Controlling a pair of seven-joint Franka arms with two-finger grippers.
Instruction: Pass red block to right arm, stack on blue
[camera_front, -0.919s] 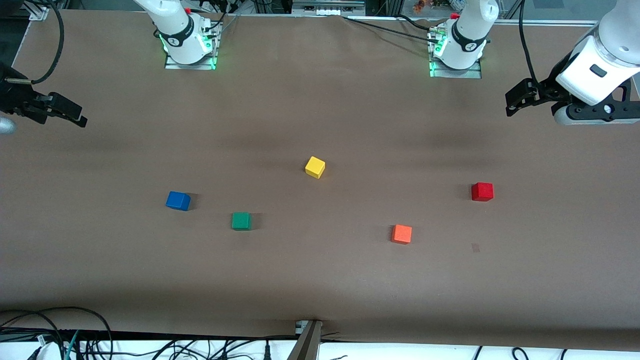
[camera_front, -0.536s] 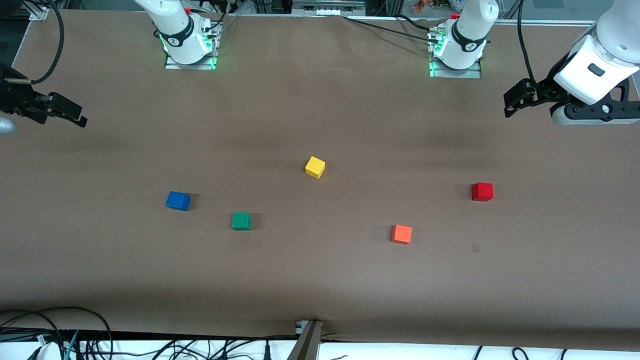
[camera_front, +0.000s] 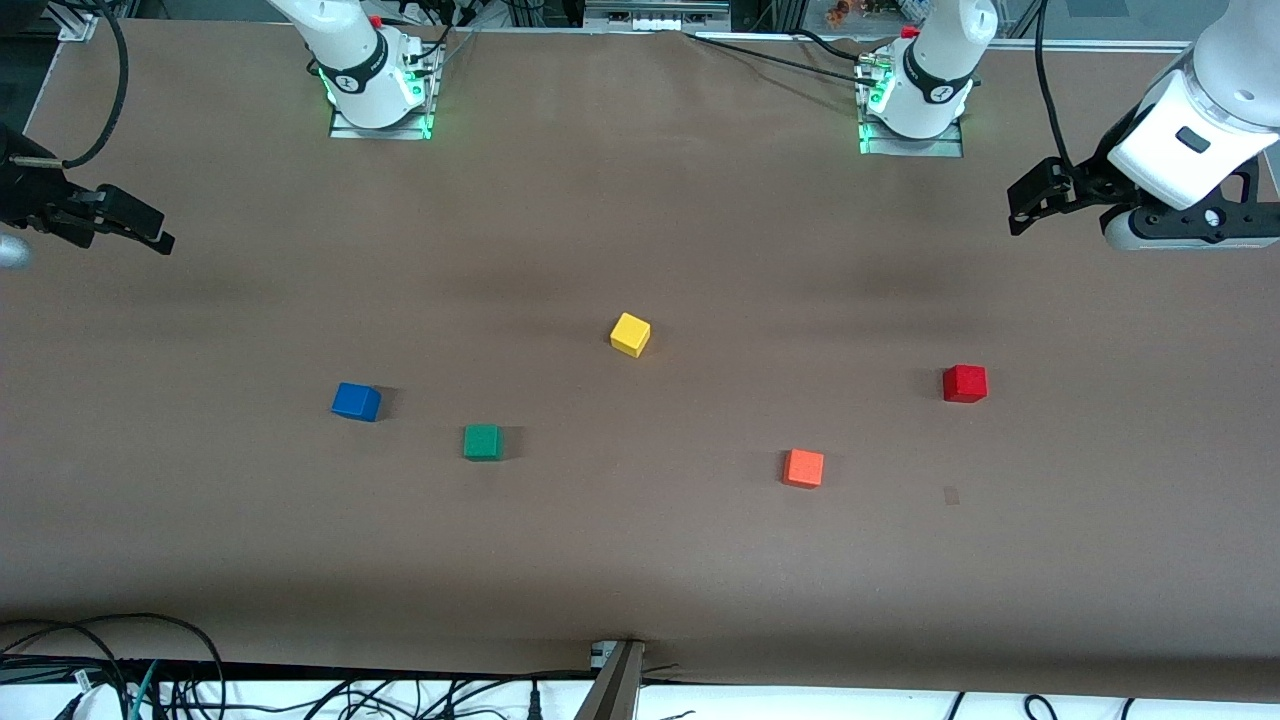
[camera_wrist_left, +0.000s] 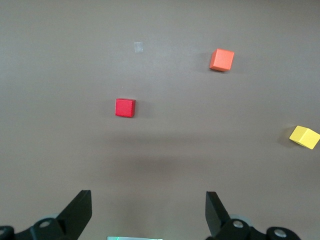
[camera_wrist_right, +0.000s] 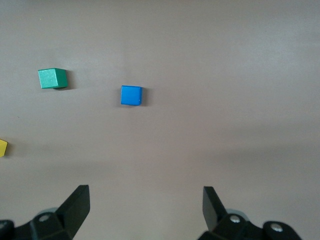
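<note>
The red block (camera_front: 964, 383) sits on the brown table toward the left arm's end; it also shows in the left wrist view (camera_wrist_left: 125, 107). The blue cube (camera_front: 356, 401) sits toward the right arm's end and shows in the right wrist view (camera_wrist_right: 131, 95). My left gripper (camera_front: 1016, 210) hangs open and empty over bare table at its end, well apart from the red block; its jaws stand wide in the wrist view (camera_wrist_left: 148, 200). My right gripper (camera_front: 163, 232) hangs open and empty over bare table at its end (camera_wrist_right: 146, 197), apart from the blue cube.
A green cube (camera_front: 482, 441) lies beside the blue one, nearer the front camera. A yellow cube (camera_front: 630, 334) sits mid-table. An orange cube (camera_front: 803, 467) lies nearer the camera than the red block. Cables run along the table's edge nearest the front camera.
My left arm has shifted very slightly toward the table's middle. The right arm and all cubes have not moved.
</note>
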